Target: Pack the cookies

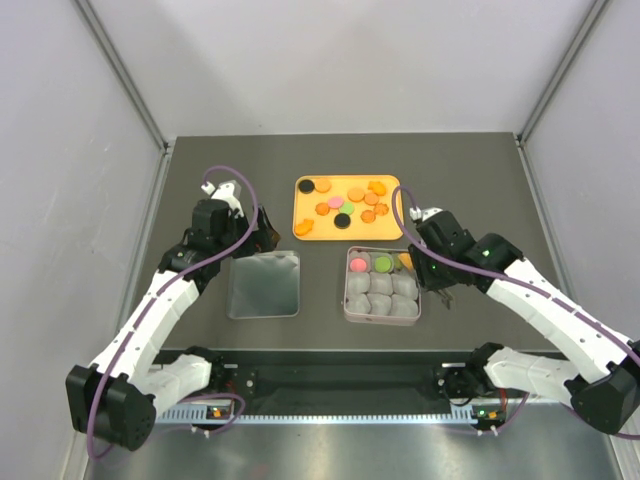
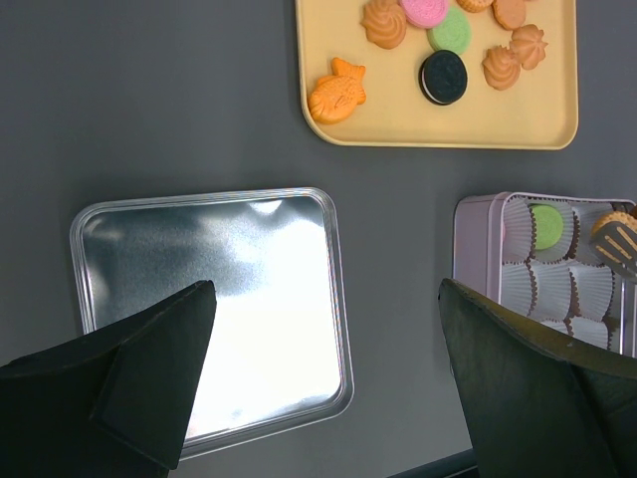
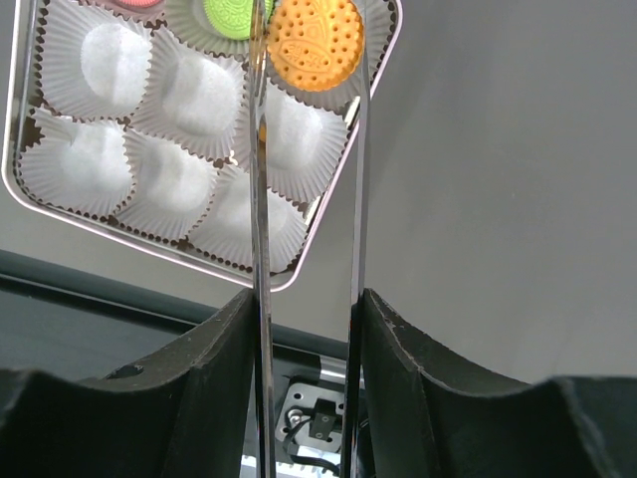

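Observation:
Several cookies [image 1: 345,200], orange, pink, green and black, lie on an orange tray [image 1: 300,207]. The square tin [image 1: 349,300] of pale paper cups holds a pink cookie [image 1: 358,265] and a green cookie [image 1: 382,263] in its far row. My right gripper [image 3: 307,309] is shut on metal tongs [image 3: 259,199]. The tongs pinch a round orange cookie [image 3: 315,42] over the tin's far right cup [image 1: 405,261]. My left gripper [image 2: 328,299] is open and empty above the far edge of the tin's lid [image 2: 209,299].
The silver lid [image 1: 264,284] lies left of the tin. The tray in the left wrist view [image 2: 438,119] carries a fish-shaped cookie [image 2: 336,92] and a black cookie [image 2: 442,77]. The arm bases and a rail run along the near edge.

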Action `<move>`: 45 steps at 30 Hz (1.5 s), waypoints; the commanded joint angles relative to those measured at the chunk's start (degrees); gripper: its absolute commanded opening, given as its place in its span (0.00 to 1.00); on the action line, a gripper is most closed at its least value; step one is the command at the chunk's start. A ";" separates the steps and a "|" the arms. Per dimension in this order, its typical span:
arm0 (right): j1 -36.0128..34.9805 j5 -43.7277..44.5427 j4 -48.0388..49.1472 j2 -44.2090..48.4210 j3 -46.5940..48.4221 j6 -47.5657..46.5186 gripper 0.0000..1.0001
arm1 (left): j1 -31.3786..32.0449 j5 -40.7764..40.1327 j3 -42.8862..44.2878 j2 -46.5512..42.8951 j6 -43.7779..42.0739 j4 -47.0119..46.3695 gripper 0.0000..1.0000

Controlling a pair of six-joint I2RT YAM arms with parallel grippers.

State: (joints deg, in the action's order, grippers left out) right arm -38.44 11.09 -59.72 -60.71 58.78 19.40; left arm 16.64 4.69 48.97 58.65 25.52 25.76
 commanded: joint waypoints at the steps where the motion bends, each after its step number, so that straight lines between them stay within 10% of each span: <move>1: 0.64 1.21 0.75 1.47 0.10 0.55 0.43 | -0.21 0.15 0.34 -0.82 -0.38 -1.24 0.98; 24: 0.55 -2.30 2.24 -1.16 8.78 -0.59 0.50 | -0.21 0.50 0.42 -0.73 -0.38 -1.41 0.98; 45: -0.06 -7.75 17.53 -37.72 30.16 -1.82 0.50 | -0.21 -0.47 0.42 -0.91 -0.47 -1.24 0.98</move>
State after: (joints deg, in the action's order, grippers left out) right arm -38.35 2.98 -45.74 -97.25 85.45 17.65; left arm 16.64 4.64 48.97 58.65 25.50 25.76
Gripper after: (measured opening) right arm 0.504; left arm 0.983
